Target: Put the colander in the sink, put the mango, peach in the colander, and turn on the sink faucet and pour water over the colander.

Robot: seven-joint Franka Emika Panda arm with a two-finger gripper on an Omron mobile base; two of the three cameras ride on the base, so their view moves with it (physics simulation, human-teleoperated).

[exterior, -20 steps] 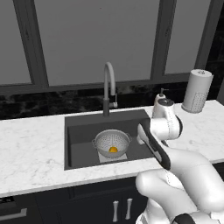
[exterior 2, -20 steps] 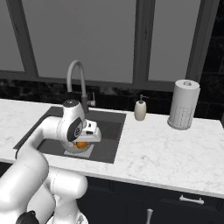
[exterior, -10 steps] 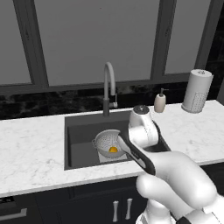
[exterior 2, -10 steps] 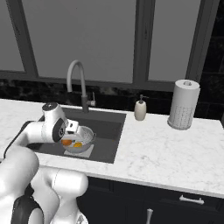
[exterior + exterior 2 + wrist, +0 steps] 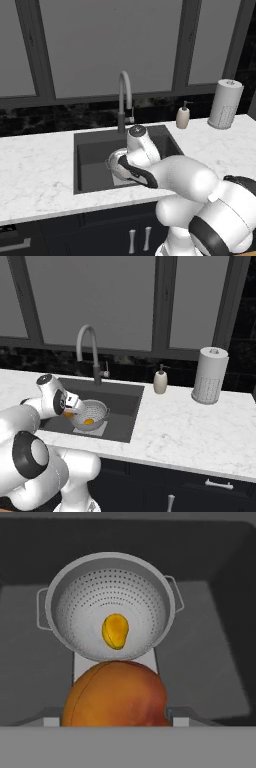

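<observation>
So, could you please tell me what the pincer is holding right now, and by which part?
The pincer holds the peach, gripped across its sides, above the sink beside the colander.

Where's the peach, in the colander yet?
Out. The peach sits in the end effector above the sink; just the mango lies in the colander.

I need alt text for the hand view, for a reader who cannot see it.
The end effector holds the peach above the sink, close in the foreground. Beyond it, the colander sits on the sink floor with the mango inside.
</observation>
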